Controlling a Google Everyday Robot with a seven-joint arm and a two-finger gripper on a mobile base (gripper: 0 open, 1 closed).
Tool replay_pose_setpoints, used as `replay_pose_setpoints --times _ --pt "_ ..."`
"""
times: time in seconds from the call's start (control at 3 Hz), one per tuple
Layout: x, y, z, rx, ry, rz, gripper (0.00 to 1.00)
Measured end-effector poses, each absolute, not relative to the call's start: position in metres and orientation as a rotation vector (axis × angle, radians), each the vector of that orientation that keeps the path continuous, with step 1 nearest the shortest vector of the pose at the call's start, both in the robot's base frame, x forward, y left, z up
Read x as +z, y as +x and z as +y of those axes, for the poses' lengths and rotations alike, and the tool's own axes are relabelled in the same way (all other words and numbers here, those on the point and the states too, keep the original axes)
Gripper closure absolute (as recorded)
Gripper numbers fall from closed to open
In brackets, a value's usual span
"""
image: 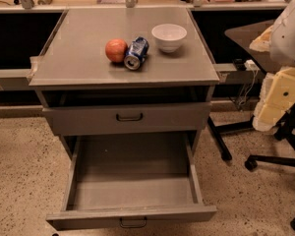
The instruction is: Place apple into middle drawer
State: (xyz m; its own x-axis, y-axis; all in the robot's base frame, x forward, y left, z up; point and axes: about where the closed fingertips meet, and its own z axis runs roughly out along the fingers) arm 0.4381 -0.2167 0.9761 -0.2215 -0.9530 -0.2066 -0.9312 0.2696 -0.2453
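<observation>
Camera view has gripper (279,98), seemingly, at right edge, apart from apple (116,50).

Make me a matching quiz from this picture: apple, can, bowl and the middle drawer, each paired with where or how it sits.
1 apple
2 blue can
3 white bowl
4 middle drawer

a pulled open, floor bare
b rightmost on the cabinet top
c leftmost on the cabinet top
d on its side, between the other two

Pairs: 1-c, 2-d, 3-b, 4-a.

The end effector hangs at the right edge, away from all four.
</observation>
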Motion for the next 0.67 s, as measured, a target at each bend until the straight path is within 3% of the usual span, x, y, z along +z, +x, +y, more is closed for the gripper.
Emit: replay_pose_setpoints --times 0.33,0.67 --pt "0.976 0.438 -0.217 -0.098 -1.725 2.232 0.0" --pt "0.961 0.453 -0.172 -0.103 -1.856 2.179 0.0"
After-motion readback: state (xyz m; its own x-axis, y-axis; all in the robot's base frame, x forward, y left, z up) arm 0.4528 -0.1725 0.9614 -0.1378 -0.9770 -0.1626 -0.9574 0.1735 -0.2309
